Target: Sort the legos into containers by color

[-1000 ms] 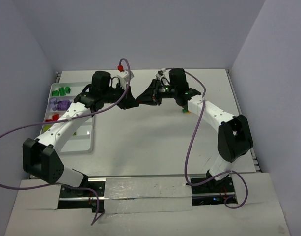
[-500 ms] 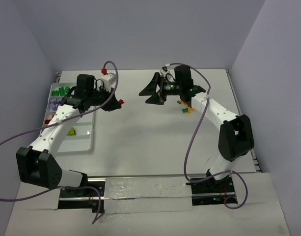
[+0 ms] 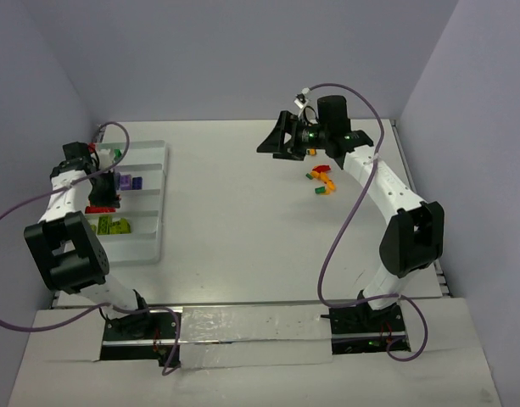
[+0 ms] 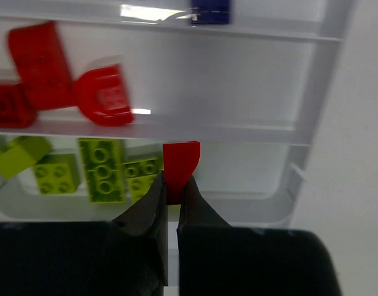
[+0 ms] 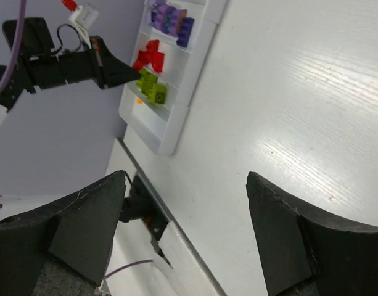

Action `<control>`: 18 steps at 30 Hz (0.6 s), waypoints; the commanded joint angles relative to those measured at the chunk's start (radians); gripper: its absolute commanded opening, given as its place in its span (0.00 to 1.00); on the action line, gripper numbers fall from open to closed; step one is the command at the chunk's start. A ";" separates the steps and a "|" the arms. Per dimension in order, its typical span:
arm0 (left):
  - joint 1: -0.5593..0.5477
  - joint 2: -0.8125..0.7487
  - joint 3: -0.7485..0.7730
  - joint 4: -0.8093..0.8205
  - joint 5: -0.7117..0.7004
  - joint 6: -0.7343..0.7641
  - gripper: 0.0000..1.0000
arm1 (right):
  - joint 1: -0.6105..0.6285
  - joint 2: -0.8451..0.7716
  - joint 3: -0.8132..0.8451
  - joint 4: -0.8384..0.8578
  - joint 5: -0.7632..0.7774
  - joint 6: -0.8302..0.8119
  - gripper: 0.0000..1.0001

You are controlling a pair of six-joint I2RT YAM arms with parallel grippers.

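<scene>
My left gripper is shut on a small red lego, held just above the white tray over the ridge between the red and lime rows. Red legos and lime legos lie in those compartments. From above, the left gripper hangs over the tray, which also holds purple legos and a green one. My right gripper is open and empty above the table's far middle. Loose orange, red and green legos lie on the table below the right forearm.
The right wrist view looks across bare table to the tray and the left arm. Grey walls close in the table on three sides. Purple cables loop off both arms.
The two grippers were together at the table's middle. The right gripper opened and drew back right. The left arm swung left with the red lego to above the tray.
</scene>
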 commanded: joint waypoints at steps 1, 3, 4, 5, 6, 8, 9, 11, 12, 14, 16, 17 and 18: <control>0.041 0.024 0.095 0.035 -0.146 -0.004 0.00 | 0.002 -0.016 0.076 -0.064 0.040 -0.086 0.86; 0.040 0.036 0.108 0.073 -0.205 -0.015 0.00 | 0.004 -0.008 0.086 -0.074 0.050 -0.095 0.86; 0.040 0.051 0.117 0.077 -0.213 -0.013 0.00 | 0.004 -0.006 0.091 -0.078 0.055 -0.104 0.86; 0.040 0.069 0.123 0.075 -0.214 -0.007 0.00 | 0.003 -0.004 0.097 -0.083 0.057 -0.107 0.86; 0.041 0.085 0.143 0.065 -0.212 0.000 0.00 | 0.002 -0.002 0.100 -0.087 0.063 -0.113 0.86; 0.041 0.113 0.167 0.059 -0.213 0.005 0.00 | 0.002 0.002 0.103 -0.090 0.069 -0.123 0.86; 0.040 0.129 0.176 0.059 -0.217 0.007 0.00 | 0.002 0.004 0.104 -0.094 0.071 -0.127 0.86; 0.041 0.147 0.183 0.067 -0.227 0.007 0.00 | 0.003 0.007 0.103 -0.098 0.073 -0.136 0.86; 0.040 0.154 0.185 0.071 -0.235 0.006 0.00 | 0.002 0.008 0.103 -0.100 0.076 -0.139 0.86; 0.040 0.161 0.188 0.068 -0.234 0.008 0.00 | 0.004 0.009 0.104 -0.106 0.083 -0.145 0.86; 0.040 0.170 0.193 0.059 -0.220 0.017 0.00 | 0.004 0.009 0.106 -0.108 0.089 -0.152 0.86; 0.038 0.161 0.190 0.044 -0.157 0.039 0.00 | 0.002 0.014 0.109 -0.108 0.093 -0.155 0.86; 0.038 0.146 0.187 0.036 -0.128 0.054 0.00 | 0.004 0.015 0.110 -0.108 0.099 -0.157 0.86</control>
